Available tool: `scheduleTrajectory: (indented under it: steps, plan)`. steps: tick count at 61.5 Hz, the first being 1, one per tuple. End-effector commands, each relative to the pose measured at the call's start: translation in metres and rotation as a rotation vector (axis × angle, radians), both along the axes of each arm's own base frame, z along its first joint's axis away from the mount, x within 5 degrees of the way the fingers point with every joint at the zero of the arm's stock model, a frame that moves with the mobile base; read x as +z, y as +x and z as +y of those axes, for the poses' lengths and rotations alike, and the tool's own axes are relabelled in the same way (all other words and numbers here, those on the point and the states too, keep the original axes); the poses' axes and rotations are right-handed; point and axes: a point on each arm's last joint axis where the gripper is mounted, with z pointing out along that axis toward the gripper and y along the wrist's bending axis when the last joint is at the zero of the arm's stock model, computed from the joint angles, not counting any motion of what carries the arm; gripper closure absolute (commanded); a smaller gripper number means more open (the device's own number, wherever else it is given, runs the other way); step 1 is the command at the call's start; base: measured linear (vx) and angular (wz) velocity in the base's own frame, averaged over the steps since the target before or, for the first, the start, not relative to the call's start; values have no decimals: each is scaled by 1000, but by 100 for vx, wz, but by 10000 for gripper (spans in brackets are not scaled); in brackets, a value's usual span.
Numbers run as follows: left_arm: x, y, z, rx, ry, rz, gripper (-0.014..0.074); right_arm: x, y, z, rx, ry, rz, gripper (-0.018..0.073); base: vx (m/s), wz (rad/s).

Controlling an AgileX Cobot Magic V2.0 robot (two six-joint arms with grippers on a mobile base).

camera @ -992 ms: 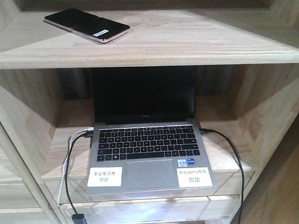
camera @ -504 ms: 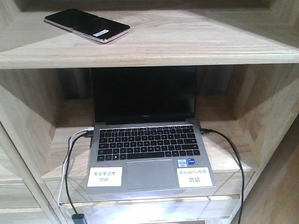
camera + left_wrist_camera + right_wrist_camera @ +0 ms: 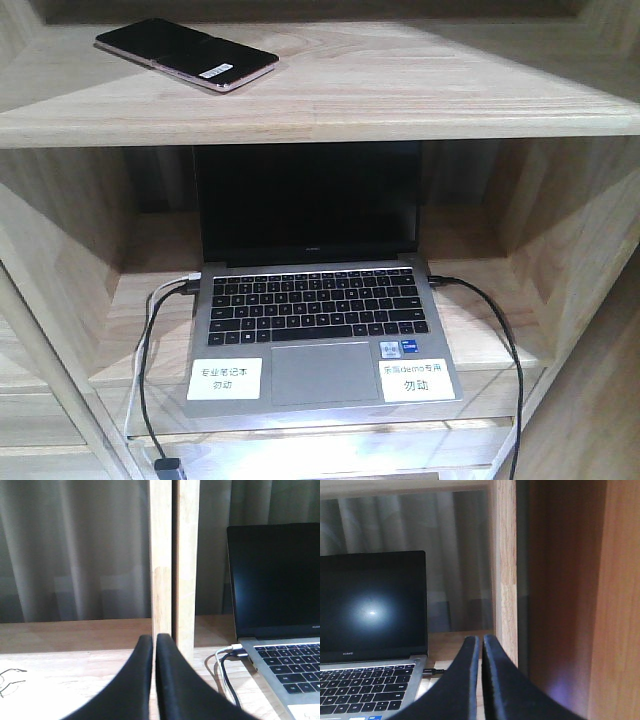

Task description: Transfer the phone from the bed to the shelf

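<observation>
The phone (image 3: pixel 186 54), a glossy black slab with a pinkish rim and a white sticker, lies flat on the upper light-wood shelf (image 3: pixel 400 90) at its left end. No gripper touches it. My left gripper (image 3: pixel 154 639) is shut with nothing between its black fingers; it points at a wooden upright (image 3: pixel 174 565) left of the laptop. In the right wrist view my right gripper (image 3: pixel 481 639) is shut and empty too, facing an upright (image 3: pixel 504 570) to the right of the laptop. The bed is out of view.
An open grey laptop (image 3: pixel 315 300) with a dark screen sits on the lower board, also seen as the laptop (image 3: pixel 280 590) and the laptop (image 3: pixel 370 630). Cables (image 3: pixel 150 340) plug into its left side and a black cable (image 3: pixel 495 320) into its right. Curtains hang behind the unit.
</observation>
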Motion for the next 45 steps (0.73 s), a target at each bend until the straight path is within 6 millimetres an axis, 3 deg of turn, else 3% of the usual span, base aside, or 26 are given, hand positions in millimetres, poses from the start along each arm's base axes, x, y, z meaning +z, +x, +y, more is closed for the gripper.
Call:
scheduleTrajectory:
  steps: [1,45]
  plan:
    - [15,-2,0,5,-16,-103,595,4,-1,-1,-10,-3,-81,564,0,0]
    - [15,-2,0,5,-16,-103,595,4,-1,-1,-10,-3,-81,564,0,0]
